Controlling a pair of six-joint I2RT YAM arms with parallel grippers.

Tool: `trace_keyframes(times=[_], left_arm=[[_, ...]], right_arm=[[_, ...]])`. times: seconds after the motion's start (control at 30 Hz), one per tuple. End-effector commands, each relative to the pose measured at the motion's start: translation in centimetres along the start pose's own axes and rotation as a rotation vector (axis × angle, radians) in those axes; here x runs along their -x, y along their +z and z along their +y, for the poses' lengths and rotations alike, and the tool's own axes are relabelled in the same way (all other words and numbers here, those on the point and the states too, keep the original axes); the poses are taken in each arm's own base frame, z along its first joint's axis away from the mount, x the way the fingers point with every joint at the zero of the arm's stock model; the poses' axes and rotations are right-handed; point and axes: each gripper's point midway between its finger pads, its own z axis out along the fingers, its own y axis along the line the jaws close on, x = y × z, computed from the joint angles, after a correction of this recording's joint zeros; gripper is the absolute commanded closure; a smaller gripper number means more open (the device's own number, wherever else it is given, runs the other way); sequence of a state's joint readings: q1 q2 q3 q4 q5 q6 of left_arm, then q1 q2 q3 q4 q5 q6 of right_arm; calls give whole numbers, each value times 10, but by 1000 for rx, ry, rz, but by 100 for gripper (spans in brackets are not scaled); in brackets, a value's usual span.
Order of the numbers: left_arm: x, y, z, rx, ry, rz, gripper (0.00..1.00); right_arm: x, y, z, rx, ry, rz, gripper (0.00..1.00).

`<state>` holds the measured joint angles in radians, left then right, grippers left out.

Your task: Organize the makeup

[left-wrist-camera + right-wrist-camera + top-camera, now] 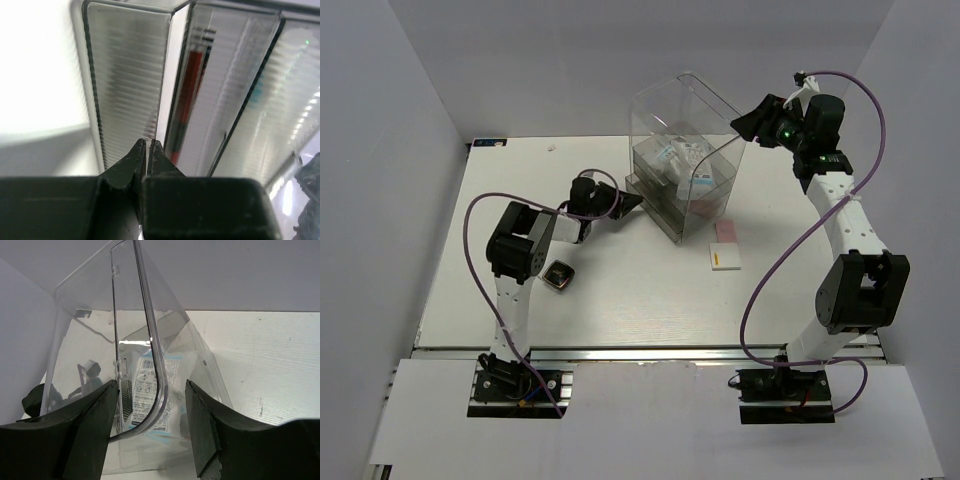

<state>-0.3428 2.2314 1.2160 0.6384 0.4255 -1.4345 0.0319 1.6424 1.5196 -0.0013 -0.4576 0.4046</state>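
The tall clear drawer case (685,165) stands at the table's centre back with its lid raised. A white blue-printed packet (680,155) lies in its top compartment and shows through the plastic in the right wrist view (145,382). My right gripper (748,122) is open at the case's upper right, and its jaws (151,386) straddle the clear lid edge (148,340) without closing on it. My left gripper (632,203) is shut, its tips (148,143) against a ribbed drawer front (127,75). Black-and-red pencils (189,95) lie in the neighbouring drawer. A black compact (560,277), a pink square (724,231) and a white flat box (724,258) lie on the table.
White walls enclose the table on the left, back and right. The compact lies close to the left arm's elbow (520,245). The pink square and white box lie just right of the case's front corner. A purple cable (770,290) loops off the right arm.
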Motion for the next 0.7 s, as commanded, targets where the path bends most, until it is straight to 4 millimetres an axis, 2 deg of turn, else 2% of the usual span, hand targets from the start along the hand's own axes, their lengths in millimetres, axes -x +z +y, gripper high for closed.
trace_keyframes(times=[0.0, 0.03, 0.23, 0.27, 0.37, 0.4, 0.43, 0.47, 0.5, 0.53, 0.57, 0.63, 0.67], left_arm=[[-1, -29, -8, 12, 28, 28, 100], [0, -35, -13, 10, 34, 24, 100], [1, -62, 3, 68, 70, 37, 100], [0, -66, -1, 65, 80, 39, 100], [-4, -77, 10, 112, 86, 46, 100], [-3, -78, 10, 121, 93, 41, 97], [-1, -79, 11, 135, 112, 35, 87], [0, -79, 11, 148, 124, 29, 67], [4, -78, 8, 165, 132, 18, 62], [6, -78, 6, 165, 150, 16, 55], [8, -78, 2, 162, 159, 9, 42], [13, -77, -7, 162, 182, -2, 34], [15, -78, -10, 166, 187, -6, 23]], right_arm=[[-29, -2, -22, -71, 6, 80, 39], [-31, -1, -24, -77, 7, 82, 39], [-35, 2, -32, -101, -11, 93, 39], [-34, 2, -32, -102, -13, 92, 39], [-34, 2, -29, -83, -23, 95, 37], [-34, 2, -27, -67, -39, 99, 34], [-31, 2, -22, -42, -60, 94, 27], [-30, 1, -18, -15, -80, 94, 20], [-28, -2, -8, 30, -100, 95, 13], [-23, -4, -3, 56, -145, 87, 10], [-18, -5, 2, 75, -172, 74, 11], [-6, -12, 8, 87, -230, 49, 11], [0, -16, 13, 92, -250, 41, 11]])
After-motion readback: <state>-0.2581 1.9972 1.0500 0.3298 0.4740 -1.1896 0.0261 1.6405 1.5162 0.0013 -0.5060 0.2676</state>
